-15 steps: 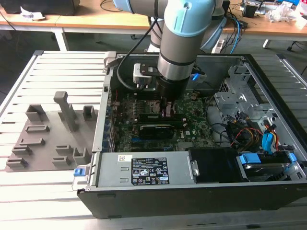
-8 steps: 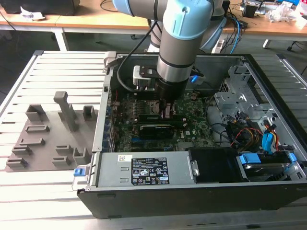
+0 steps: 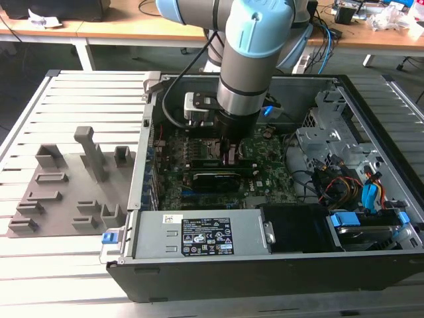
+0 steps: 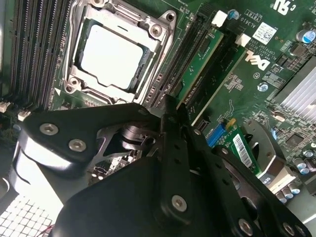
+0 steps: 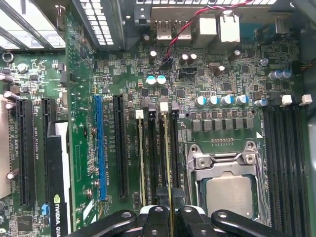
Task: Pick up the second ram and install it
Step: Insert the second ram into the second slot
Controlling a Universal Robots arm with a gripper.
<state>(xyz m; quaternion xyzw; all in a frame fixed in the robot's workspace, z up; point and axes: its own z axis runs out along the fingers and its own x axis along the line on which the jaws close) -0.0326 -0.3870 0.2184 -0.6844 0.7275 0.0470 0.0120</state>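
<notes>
A: What does the second ram [image 5: 170, 163] look like?

B: In the first wrist view it is seen edge-on: a thin, long strip, greenish-yellow along its top edge, standing upright in one of the black memory slots [image 5: 153, 158] just beside the CPU socket [image 5: 227, 182]. White slot latches sit at the far ends of those slots.

A: And in the second wrist view?

B: A flat green stick [image 4: 205, 64] stands in a slot next to the socket, with the bare processor [image 4: 111, 57] beyond it. Whether that is the same stick, I cannot tell.

A: Where is the gripper [image 5: 170, 213]?

B: Directly over the middle of the ram. Its two black fingers [image 5: 157, 217] sit close on either side of the thin edge, clamped on it.

A: And from outside?

B: In the exterior view the arm [image 3: 255, 59] reaches down into the open computer case [image 3: 371, 119], with the gripper [image 3: 230, 156] low over the motherboard [image 3: 265, 175], near the socket.
</notes>
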